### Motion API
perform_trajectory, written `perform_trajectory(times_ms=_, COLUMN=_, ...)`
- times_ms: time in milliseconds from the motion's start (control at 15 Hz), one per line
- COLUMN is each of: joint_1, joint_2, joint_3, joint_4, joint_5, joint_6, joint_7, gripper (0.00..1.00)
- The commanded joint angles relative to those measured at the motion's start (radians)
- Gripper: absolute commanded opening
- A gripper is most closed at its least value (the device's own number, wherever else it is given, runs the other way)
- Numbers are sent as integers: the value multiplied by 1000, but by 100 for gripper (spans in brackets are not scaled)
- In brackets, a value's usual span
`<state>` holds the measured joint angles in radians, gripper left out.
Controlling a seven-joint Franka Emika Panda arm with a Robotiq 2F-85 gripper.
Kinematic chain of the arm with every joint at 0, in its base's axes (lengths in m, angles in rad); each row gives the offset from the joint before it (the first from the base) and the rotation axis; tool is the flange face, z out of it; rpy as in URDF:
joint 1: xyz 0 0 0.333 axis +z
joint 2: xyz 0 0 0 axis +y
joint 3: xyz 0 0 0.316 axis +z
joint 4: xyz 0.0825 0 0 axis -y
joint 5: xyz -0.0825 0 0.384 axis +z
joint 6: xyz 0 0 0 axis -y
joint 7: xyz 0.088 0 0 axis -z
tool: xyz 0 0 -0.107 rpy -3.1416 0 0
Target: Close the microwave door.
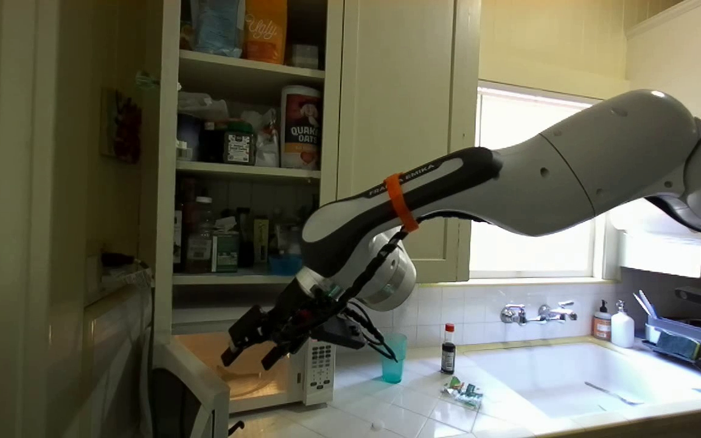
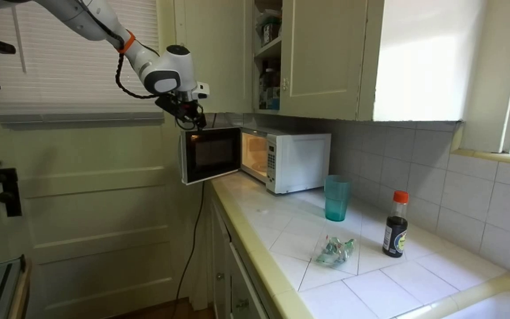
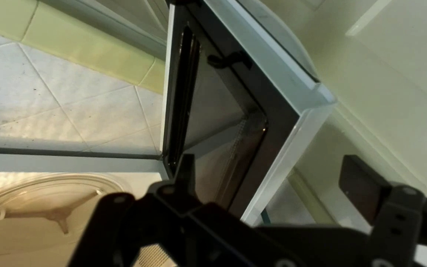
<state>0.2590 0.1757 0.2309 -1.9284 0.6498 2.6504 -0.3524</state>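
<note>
Microwave door (image 2: 213, 155) stood wide open at the far front corner of the counter (image 2: 277, 239) in an exterior view, its free edge (image 3: 261, 55) past the front edge. It would likely swing light, then stiffen as the latch hook (image 3: 222, 62) met the microwave (image 2: 301, 164); the glossy face looked slippery, so I favoured a flat push on the outer side near the free edge. Near its top edge hung the gripper (image 3: 269, 167), jaws spread wide, holding nothing; whether it touched I could not tell

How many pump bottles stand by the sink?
2, both behind the white sink: a brownish bottle with black pump and, right of it, a white bottle. Others may be hidden.
</note>
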Motion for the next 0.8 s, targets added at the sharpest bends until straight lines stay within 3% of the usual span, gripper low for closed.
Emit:
perform_trajectory(times_ms=0, joint_1=5, joint_2=69, joint_3=35, joint_4=66, joint_5=-75, joint_6=0, joint_7=134, gripper=100)
perform_trajectory(times_ms=200, joint_1=20, joint_2=93, joint_3=41, joint_4=91, joint_5=-171, joint_6=-15, joint_7=264, gripper=100)
perform_trajectory(times_ms=400, joint_1=58, joint_2=102, joint_3=3, joint_4=94, joint_5=-339, joint_6=-22, joint_7=477, gripper=100)
perform_trajectory(times_ms=533, joint_1=110, joint_2=101, joint_3=-58, joint_4=102, joint_5=-461, joint_6=-74, joint_7=627, gripper=100)
perform_trajectory(times_ms=733, joint_1=130, joint_2=96, joint_3=-85, joint_4=124, joint_5=-613, joint_6=-175, joint_7=826, gripper=100)
